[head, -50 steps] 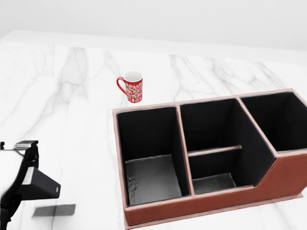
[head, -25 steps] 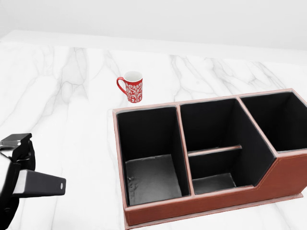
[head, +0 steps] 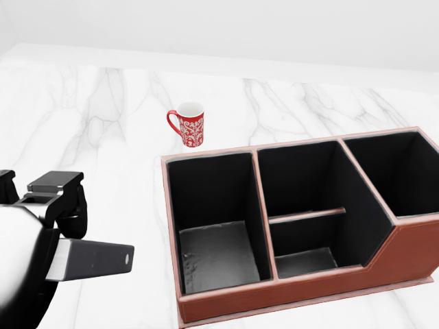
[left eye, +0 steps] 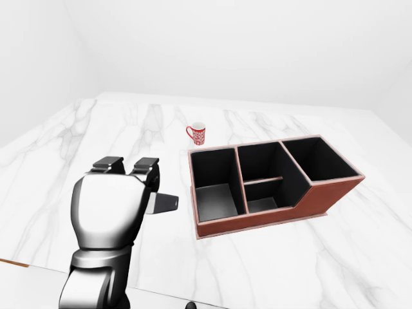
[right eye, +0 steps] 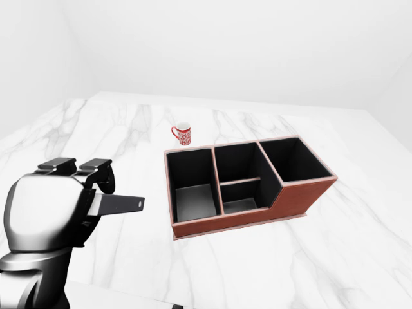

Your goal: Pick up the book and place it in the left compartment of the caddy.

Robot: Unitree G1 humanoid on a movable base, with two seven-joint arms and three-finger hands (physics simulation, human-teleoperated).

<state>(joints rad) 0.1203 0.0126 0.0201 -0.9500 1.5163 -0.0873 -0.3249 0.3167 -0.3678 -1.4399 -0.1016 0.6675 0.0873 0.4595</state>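
The left hand [left eye: 109, 209] fills the lower left of the left-eye view, a rounded, glossy grey-and-black shell seen from behind. Its fingers [left eye: 145, 168] curl over the top edge of the book [head: 92, 259], closed on it and holding it above the table [left eye: 58, 148]. Most of the book is hidden behind the hand; only a flat, thin, dark grey slab with a pale edge sticks out to the right, lying nearly level. Its cover and any title cannot be made out. In the head view the hand is cut off by the left and bottom edges. The right hand is not in view.

The table is white marble with soft grey veins, smooth and matte.

Near the middle, toward the top, stands the mug [head: 187, 124], a red cylinder with a white pattern, a white inside and its handle to the left. It stands upright, just beyond the caddy's far left corner and apart from it.

To the right sits the caddy [head: 288, 295], a long box with reddish-brown leather-like walls and black lining. It has three sections; the left compartment [head: 218, 253] shows a bare, slightly wrinkled dark floor. The middle one is split by a low crossbar. The right end is cut off in the head view.
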